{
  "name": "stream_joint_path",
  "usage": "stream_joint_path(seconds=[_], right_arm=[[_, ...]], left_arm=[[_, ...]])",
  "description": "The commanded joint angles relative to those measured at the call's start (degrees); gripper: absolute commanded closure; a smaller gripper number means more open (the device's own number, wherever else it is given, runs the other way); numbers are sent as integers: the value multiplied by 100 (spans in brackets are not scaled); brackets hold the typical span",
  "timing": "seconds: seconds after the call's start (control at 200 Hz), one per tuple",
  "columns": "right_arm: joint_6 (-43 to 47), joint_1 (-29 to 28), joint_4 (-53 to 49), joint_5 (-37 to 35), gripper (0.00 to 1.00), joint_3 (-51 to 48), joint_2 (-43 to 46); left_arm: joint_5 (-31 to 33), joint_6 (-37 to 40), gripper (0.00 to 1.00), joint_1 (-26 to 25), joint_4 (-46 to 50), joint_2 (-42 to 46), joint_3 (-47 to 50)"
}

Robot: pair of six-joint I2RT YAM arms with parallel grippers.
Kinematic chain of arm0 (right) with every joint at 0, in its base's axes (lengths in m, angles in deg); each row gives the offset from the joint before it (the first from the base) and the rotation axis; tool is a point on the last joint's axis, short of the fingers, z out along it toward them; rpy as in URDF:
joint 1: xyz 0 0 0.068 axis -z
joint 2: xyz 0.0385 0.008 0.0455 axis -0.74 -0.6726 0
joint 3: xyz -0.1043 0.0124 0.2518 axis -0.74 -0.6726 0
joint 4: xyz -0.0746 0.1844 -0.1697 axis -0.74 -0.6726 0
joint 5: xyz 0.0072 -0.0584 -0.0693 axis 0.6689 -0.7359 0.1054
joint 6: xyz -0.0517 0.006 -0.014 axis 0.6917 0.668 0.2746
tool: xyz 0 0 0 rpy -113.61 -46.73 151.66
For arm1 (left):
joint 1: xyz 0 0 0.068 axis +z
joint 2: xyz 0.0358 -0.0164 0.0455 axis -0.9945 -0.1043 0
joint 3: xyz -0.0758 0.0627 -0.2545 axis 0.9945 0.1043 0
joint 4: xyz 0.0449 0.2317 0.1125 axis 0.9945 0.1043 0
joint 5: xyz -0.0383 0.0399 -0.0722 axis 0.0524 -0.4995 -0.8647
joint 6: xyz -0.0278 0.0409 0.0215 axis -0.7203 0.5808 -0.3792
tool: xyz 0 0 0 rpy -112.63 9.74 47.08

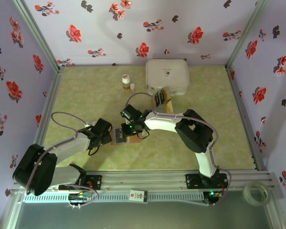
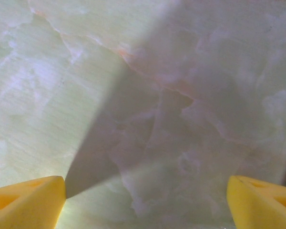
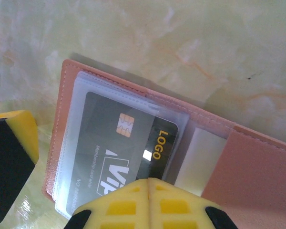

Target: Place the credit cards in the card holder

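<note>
Where end effector (image 3: pixel 148 183) reaches, card holder (image 3: pixel 257 167) lies.

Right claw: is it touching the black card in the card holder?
Cannot tell. In the right wrist view the shut right claw overlaps the black card inside the card holder, but neither contact nor a gap shows plainly.

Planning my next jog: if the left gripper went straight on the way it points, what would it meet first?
Most likely the pale green marbled table top, bare and shadowed between the yellow fingers of the open left gripper. How far off it lies is unclear.
</note>
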Motion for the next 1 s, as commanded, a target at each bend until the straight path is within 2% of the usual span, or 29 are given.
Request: stream_joint_path(seconds=[0.0, 0.3, 0.705, 0.995], right_arm=[[-88, -66, 5, 120, 100, 188, -168], [-106, -92, -18, 145, 100, 295, -110], [-51, -66, -89, -238, 100, -184, 401], [-133, -70, 42, -167, 100, -313, 324]], left_arm=[[-240, 41, 13, 28, -463, -318, 178], [-272, 33, 13, 28, -512, -363, 184], [-274, 40, 13, 28, -509, -340, 202], [-294, 58, 14, 26, -528, -377, 189]])
